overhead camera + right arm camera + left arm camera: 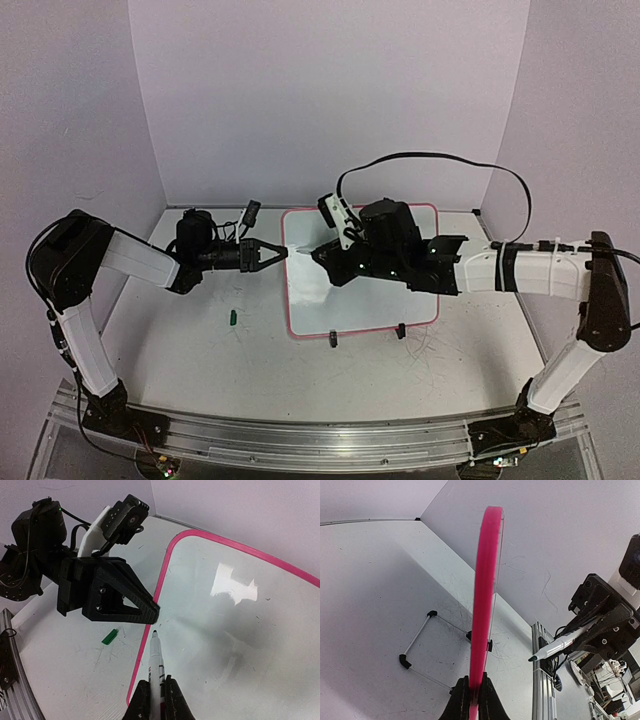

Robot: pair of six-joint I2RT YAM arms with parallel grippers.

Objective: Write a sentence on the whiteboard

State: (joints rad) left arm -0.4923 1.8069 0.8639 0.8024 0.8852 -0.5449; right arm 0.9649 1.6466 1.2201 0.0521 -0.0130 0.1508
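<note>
The whiteboard (370, 300), white with a pink frame, stands near the table's middle. No sentence shows on its face (240, 630). My left gripper (285, 251) is shut on the frame's left edge; in the left wrist view the pink frame (485, 605) runs edge-on up from the jaws (474, 695). My right gripper (156, 695) is shut on a white marker (155, 665). The marker's dark tip sits just inside the left frame, right below the left gripper (156, 611). I cannot tell whether the tip touches the board. The marker (560, 644) also shows from the side.
A green marker cap (231, 318) lies on the table left of the board, also seen as the cap (110, 636). Two black clips (333, 338) hold the board's near edge. The wire stand (417, 640) juts out behind the board. Walls close in the back and sides.
</note>
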